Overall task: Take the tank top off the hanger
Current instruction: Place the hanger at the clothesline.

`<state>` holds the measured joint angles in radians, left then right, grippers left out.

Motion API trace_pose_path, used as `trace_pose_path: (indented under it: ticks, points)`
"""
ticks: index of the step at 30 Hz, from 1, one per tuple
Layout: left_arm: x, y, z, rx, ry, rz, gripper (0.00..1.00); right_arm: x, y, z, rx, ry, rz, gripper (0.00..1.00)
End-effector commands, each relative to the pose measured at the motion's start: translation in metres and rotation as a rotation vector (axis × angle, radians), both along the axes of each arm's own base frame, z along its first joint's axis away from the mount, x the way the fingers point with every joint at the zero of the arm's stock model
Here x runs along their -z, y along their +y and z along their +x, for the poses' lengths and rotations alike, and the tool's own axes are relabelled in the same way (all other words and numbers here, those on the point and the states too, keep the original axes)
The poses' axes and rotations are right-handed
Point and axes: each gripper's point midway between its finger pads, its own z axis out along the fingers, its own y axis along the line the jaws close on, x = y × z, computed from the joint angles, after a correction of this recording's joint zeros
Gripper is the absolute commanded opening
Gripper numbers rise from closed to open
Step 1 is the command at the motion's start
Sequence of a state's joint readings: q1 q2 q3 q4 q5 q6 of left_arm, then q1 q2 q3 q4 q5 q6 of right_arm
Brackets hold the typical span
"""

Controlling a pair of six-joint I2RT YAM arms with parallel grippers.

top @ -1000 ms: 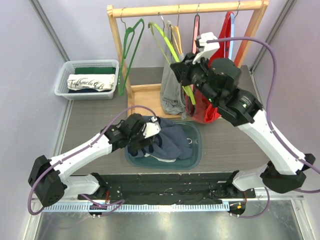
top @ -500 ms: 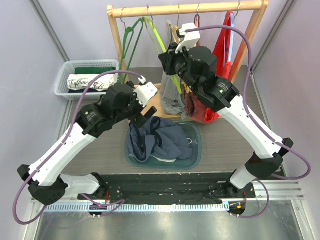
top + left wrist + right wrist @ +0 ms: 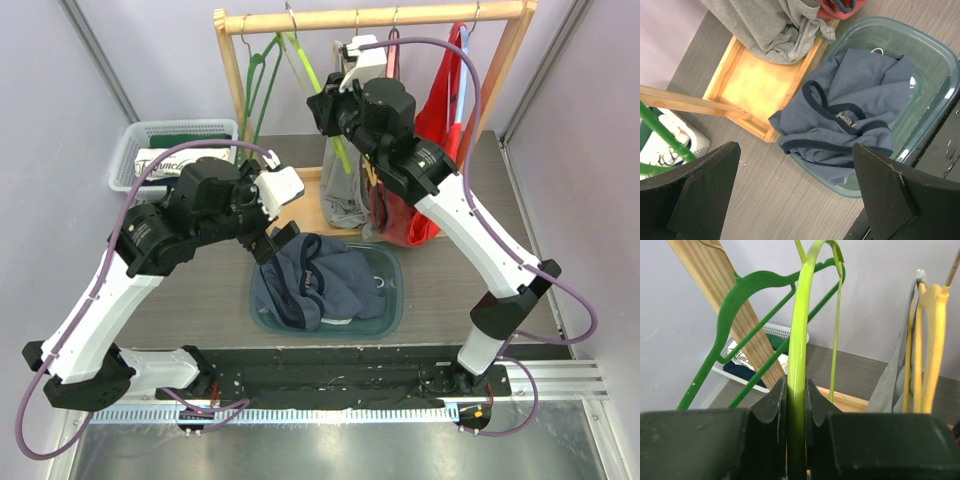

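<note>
Tank top [image 3: 320, 285] lies heaped in teal tub [image 3: 393, 300] on the surface, left pincer [image 3: 797, 185] wide and empty above; right pincer [image 3: 796, 390] nipped onto bare lime hanger [image 3: 799, 330] by rail [image 3: 400, 16], so judged rehanging, next: seat hook, release.

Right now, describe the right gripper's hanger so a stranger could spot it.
Find the wooden rack at the back. Look between its dark green hanger and yellow hanger. The lime hanger there is bare and pinched by the right gripper.
</note>
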<state>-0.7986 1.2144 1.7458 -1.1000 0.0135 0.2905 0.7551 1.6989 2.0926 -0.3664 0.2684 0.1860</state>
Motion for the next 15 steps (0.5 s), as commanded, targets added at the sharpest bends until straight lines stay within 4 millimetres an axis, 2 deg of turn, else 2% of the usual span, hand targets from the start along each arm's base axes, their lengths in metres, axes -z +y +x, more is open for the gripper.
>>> trace_pose_path:
  ticks: [1,4,10,15]
  points:
    - [-0.021,0.004,-0.007,0.044,-0.053,-0.007,1.0,-0.034,0.002,0.005,-0.006,-0.067,0.115,0.01]
    - [-0.029,0.005,-0.004,0.036,-0.074,-0.012,1.0,-0.027,0.008,0.008,-0.01,-0.042,0.124,0.01]
    - [-0.033,0.003,-0.004,0.036,-0.075,-0.021,1.0,-0.013,0.014,0.014,-0.005,0.007,0.151,0.01]
    - [-0.035,0.002,-0.002,0.032,-0.08,-0.023,1.0,-0.002,0.032,0.02,-0.034,0.042,0.165,0.01]
